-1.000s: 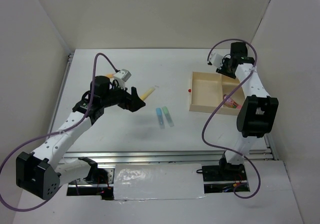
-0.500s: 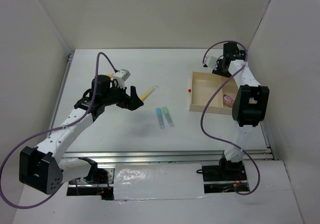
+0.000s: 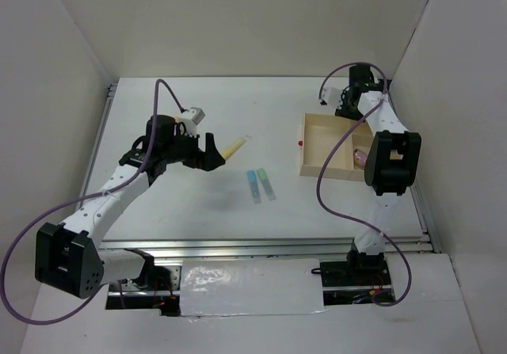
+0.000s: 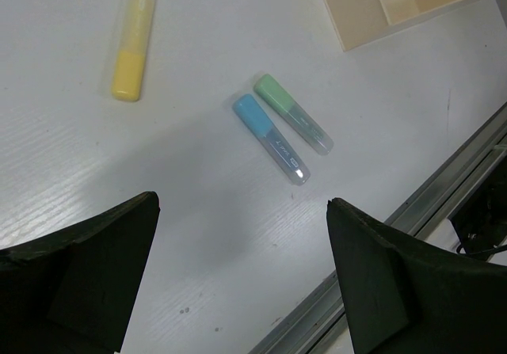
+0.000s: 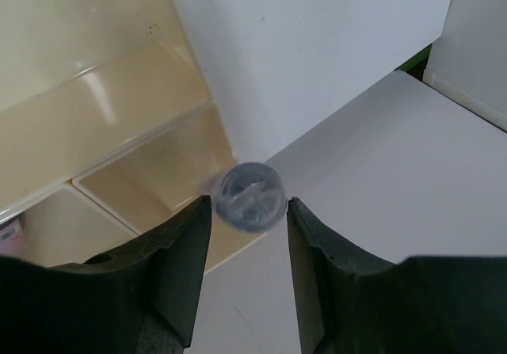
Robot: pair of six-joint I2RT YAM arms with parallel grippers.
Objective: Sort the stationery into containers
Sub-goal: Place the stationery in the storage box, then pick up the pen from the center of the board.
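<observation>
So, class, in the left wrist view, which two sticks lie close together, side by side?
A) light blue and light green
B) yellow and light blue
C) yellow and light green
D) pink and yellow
A: the light blue stick and the light green stick lie close alongside each other, while the yellow stick lies well apart.

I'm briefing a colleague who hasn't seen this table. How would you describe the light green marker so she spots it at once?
On the white table, look left of the pale wooden tray, toward the middle, where two markers lie side by side. The light green marker is the one nearer the tray; its neighbour is the light blue marker.
</observation>
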